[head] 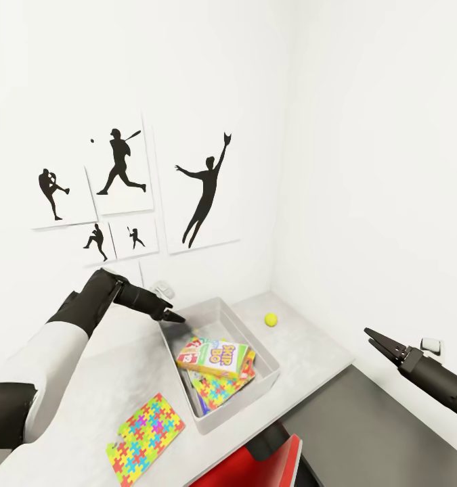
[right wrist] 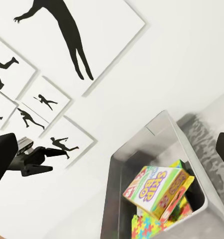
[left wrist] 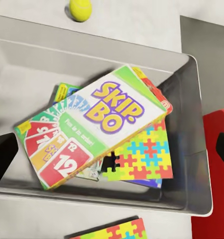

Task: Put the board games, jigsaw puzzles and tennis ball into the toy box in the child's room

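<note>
Three views. Head view: the toy box (head: 269, 352), a shallow grey bin, stands on the white counter (head: 309, 345) in the corner of the child's room, below black baseball silhouette pictures (head: 126, 162). Inside it the Skip-Bo board game (head: 216, 358) lies tilted on top of a jigsaw puzzle (head: 218, 391). A second jigsaw puzzle (head: 145, 438) lies flat on the counter, just beside the box's near corner. The tennis ball (head: 271, 319) rests on the counter beyond the box, apart from it. The left gripper (head: 172, 316) hovers over the box's far left rim, fingers released and empty. The right gripper (head: 377, 342) hangs well to the right, over the lower dark surface (head: 384, 433), its fingers spread and holding nothing.

Left wrist view: Skip-Bo (left wrist: 94, 127) covers a blue-edged game and a green-edged game; the boxed puzzle (left wrist: 142, 157) shows beneath, the ball (left wrist: 80, 9) outside the bin.

Right wrist view: the bin (right wrist: 157, 134) with Skip-Bo (right wrist: 154, 189) propped in it; the left gripper (right wrist: 40, 162) beside the wall pictures.
</note>
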Available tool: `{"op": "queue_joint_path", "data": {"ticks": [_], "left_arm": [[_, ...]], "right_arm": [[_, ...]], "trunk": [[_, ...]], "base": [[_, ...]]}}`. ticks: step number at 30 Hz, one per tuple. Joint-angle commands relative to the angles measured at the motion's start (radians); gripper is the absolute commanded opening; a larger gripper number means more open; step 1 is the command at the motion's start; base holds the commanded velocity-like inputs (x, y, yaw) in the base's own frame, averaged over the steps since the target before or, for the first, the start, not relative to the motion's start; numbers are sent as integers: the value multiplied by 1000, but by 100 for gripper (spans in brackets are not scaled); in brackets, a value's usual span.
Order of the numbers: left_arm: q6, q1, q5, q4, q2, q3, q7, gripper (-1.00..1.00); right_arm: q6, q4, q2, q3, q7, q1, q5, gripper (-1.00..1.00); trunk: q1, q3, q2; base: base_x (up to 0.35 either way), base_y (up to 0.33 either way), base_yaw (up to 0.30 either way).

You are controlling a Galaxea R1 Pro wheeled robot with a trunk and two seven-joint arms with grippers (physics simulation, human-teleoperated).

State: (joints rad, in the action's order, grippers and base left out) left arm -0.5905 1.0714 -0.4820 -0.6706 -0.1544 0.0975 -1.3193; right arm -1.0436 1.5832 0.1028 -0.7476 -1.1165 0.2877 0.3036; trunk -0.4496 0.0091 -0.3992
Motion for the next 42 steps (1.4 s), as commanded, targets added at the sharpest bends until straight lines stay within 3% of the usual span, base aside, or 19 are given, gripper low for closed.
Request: {"op": "queue_joint_path", "data": {"ticks": [1,8,11,16,22,30,37,41,42], "left_arm": [[-11,0,-3,-1,0,1,-4,100],[-18,0,1,-1,-2,-4,-10,100],[-38,-1,3,0,-2,-39,-13,100],[-111,-6,4,1,-5,-211,-19,100],[-129,-27,4,2,-25,-393,-54,100],[-133,-132,4,2,-56,-532,-252,100],[-127,-216,10,1,-75,-652,-252,100],[-130,-234,17,-4,-87,-716,-252,100],[-133,-236,18,-5,-99,-732,-252,100]], "right_arm": [[-4,0,0,-1,-5,1,-2,100],[-4,0,2,-2,-5,1,-2,100],[-4,0,3,-2,-5,1,-1,100],[-4,0,5,-3,-7,1,0,100],[-4,0,5,-27,-10,1,1,100],[-4,0,1,-44,-12,1,2,100],[-4,0,-1,-45,-12,1,2,100],[-4,0,-2,-44,-12,1,2,100],[-4,0,-2,-44,-12,1,2,100]], "trunk": [[0,0,-1],[0,0,-1],[0,0,-1],[0,0,-1],[0,0,-1],[0,2,-1],[0,12,-1],[0,19,-1],[0,20,-1]], "base": [[0,0,0],[0,0,0],[0,0,0],[-1,0,0],[-84,0,0],[-78,0,0],[-6,0,0],[-1,0,0],[0,0,0]]}}
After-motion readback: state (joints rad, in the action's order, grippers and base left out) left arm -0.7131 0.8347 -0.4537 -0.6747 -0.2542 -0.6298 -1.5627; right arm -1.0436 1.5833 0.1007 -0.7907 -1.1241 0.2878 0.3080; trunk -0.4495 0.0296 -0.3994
